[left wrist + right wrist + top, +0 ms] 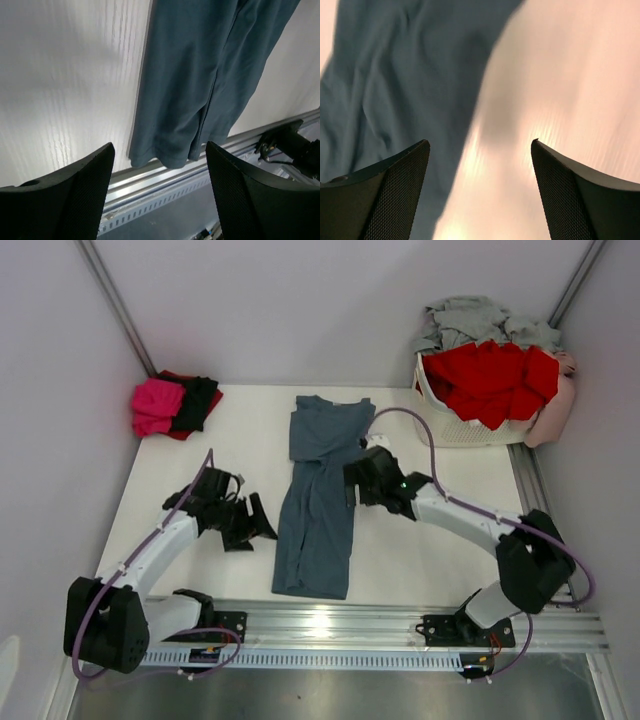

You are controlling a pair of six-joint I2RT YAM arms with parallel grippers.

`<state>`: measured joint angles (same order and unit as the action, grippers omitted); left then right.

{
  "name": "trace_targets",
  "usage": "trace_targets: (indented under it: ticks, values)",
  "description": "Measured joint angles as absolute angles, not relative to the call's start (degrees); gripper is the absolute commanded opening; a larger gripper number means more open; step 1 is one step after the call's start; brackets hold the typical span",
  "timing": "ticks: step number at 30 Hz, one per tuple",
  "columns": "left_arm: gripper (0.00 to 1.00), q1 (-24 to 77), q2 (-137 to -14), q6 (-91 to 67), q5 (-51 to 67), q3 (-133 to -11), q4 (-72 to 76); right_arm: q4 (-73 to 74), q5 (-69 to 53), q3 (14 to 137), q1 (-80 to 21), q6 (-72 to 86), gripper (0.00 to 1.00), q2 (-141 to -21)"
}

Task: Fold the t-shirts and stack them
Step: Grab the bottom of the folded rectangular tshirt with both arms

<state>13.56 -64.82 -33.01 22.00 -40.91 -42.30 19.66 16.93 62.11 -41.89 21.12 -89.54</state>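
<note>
White table (440, 540), plain pale walls (300, 310) around it.

Your left gripper (159, 146) is released: the jaws stand wide apart with nothing between them. It hovers just beside the left edge of the blue-grey shirt (318, 500), towards the near hem. Your right gripper (480, 142) is likewise released and empty, over the shirt's right edge near its middle. Neither gripper touches the cloth.

The blue-grey shirt lies flat as a long narrow strip, collar end away from you and hem just short of the metal rail (330, 625). The sides appear already turned in; the crosswise folds appear outstanding.

Handling, by judgement: the cloth is light, soft and limp. It will sag, and its layers may slide apart if you lift it at one point. Take hold at the two hem corners, pinch all the layers, and carry them towards the collar.

Well left of the shirt's collar end sits a folded stack (170, 410), pink and black over red. Well right of the collar end stands a white basket (445, 430) holding a red shirt (490, 375) and a grey shirt (470, 320), both unfolded.
</note>
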Motion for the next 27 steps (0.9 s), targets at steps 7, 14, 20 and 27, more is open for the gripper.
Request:
trace_targets:
  ticks: [7,14,20,27]
  values:
    - [0.79,16.4,-62.2,-34.5,28.1,-37.3,-41.9,15.4,6.5,44.8,-42.3,26.9,0.86,-77.0]
    - [0.80,18.1,-61.0,-36.6,32.8,-33.4,-37.7,11.8,-0.7,41.1,-44.7,30.1,0.86,-76.6]
    - [0.79,21.7,-61.1,-39.7,34.9,-27.9,-34.7,9.3,-4.7,37.2,-45.3,33.7,0.86,-76.4]
    - [0.79,25.2,-63.4,-42.1,34.8,-26.0,-32.4,9.1,-6.1,33.5,-46.5,37.1,0.86,-74.2]
